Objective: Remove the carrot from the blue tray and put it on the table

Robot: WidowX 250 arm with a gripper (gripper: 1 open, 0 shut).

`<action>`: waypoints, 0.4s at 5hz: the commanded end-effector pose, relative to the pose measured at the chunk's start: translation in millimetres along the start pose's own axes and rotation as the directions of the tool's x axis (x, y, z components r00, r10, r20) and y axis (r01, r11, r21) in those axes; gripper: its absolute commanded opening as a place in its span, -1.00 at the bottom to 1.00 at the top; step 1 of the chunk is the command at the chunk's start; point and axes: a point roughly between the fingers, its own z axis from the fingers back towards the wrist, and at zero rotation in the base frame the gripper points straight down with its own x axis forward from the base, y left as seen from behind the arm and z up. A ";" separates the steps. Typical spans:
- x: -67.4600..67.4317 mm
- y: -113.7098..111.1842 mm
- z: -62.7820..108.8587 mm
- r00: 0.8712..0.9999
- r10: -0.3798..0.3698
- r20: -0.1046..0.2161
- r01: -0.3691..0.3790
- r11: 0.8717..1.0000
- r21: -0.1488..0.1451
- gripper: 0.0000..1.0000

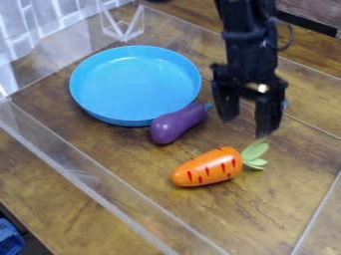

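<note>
The orange carrot [209,167] lies flat on the dark wood table [94,149], its green leafy tip pointing right, well clear of the blue tray [136,83]. The tray holds nothing and sits at the back left. My gripper [246,108] hangs above and just behind the carrot's leafy end, open, with nothing between its black fingers [265,115]. It does not touch the carrot.
A purple toy eggplant [177,123] rests against the tray's front right rim, between tray and carrot. Clear acrylic edging [127,191] runs along the table's front and left sides.
</note>
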 end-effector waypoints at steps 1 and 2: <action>17.5 -2.0 72.8 0.987 -0.034 0.159 0.022 0.997 0.075 1.00; 11.0 1.3 84.6 0.985 -0.062 0.161 0.043 0.992 0.116 1.00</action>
